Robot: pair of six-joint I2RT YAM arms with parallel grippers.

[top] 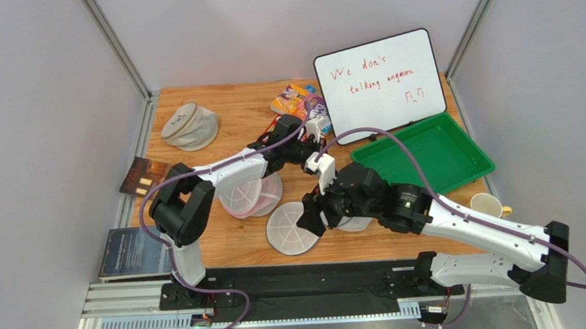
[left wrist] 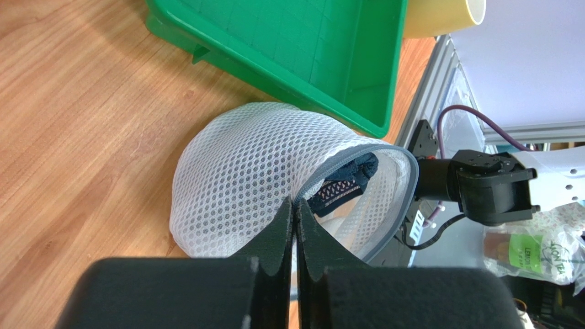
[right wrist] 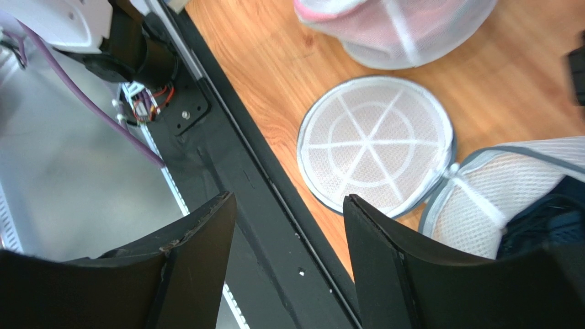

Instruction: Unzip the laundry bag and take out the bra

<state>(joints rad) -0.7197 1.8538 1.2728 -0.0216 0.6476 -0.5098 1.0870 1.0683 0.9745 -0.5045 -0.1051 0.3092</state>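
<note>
The laundry bag (left wrist: 240, 168) lies on its side on the wood table. Its grey-blue zipper rim is open, and its round spoked lid (top: 291, 228) lies flat beside it. It also shows in the right wrist view (right wrist: 474, 205), as does the lid (right wrist: 376, 145). The dark bra (left wrist: 343, 181) sits inside the opening and shows in the right wrist view (right wrist: 546, 219). My left gripper (left wrist: 296, 202) is shut on the zipper rim, holding it up. My right gripper (right wrist: 288, 233) is open and empty over the table, beside the lid.
The pink-tinted mesh bag (top: 250, 197) lies left of the lid. A green tray (top: 423, 155), a whiteboard (top: 379, 77) and a yellow mug (top: 486, 203) are at the right. A beige-grey bag (top: 189, 127), snack packets (top: 295, 101) and books (top: 143, 175) are at the back and left.
</note>
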